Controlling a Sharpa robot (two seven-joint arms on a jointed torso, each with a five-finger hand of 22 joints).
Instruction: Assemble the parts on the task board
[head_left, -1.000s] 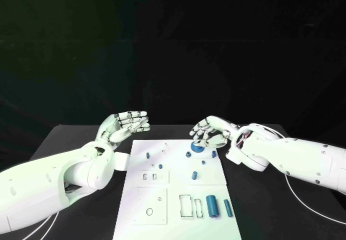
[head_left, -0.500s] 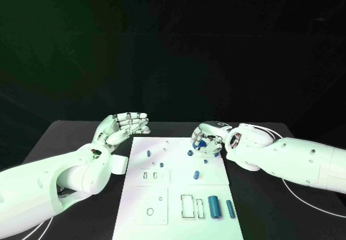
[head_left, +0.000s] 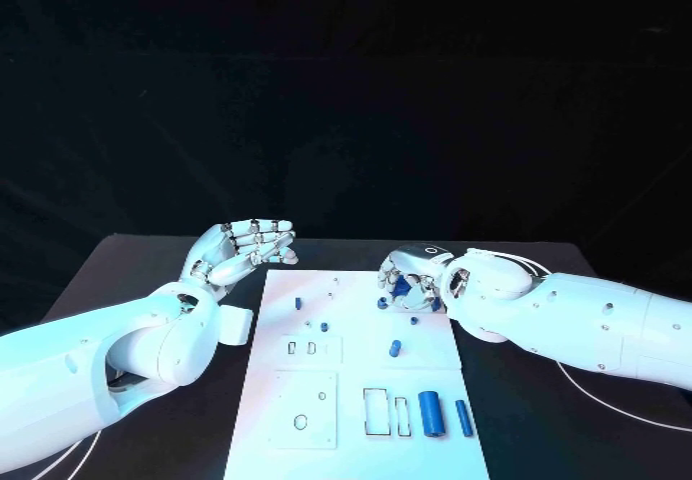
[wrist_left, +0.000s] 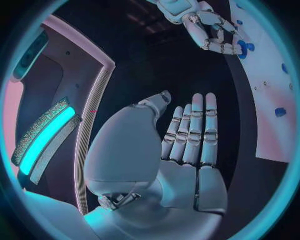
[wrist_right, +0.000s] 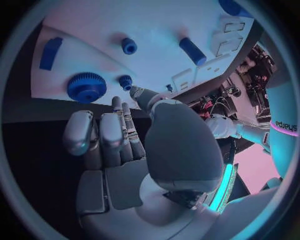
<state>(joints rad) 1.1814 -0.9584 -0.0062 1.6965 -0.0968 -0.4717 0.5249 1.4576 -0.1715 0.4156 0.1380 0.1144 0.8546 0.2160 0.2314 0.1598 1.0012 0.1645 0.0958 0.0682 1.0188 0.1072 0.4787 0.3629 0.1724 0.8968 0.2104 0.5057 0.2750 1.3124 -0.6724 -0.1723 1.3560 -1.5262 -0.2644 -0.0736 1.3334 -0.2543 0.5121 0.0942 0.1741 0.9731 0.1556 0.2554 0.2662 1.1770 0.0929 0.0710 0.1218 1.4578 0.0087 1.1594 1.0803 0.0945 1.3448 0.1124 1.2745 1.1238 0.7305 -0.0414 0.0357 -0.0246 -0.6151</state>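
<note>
1. The right hand (head_left: 411, 280) hovers over the far right corner of the white task board (head_left: 346, 400), fingers curled in but holding nothing; the right wrist view shows its fingertips just beside a blue toothed gear (wrist_right: 86, 87) and a small blue peg (wrist_right: 125, 81)
2. A likely risk: if this hand closes slightly off-centre, it could knock the gear or tip the small peg next to it, since the two sit close together
3. Another risk: the fingers may catch a second small blue peg (wrist_right: 129, 46), which stands near the gear on the same end of the board
4. The left hand (head_left: 245, 250) is raised beside the board's far left corner, open, fingers together and empty; it steadies nothing, so the board might slide if pushed
5. More blue parts lie nearer the robot: a short cylinder (head_left: 394, 349) mid-board, and a thicker cylinder (head_left: 430, 412) beside a thinner one (head_left: 464, 417) at the near right
6. The tabletop (head_left: 130, 270) is black and matte, the white board lying flat along its middle
7. The room behind is dark, with no detail to make out
</note>
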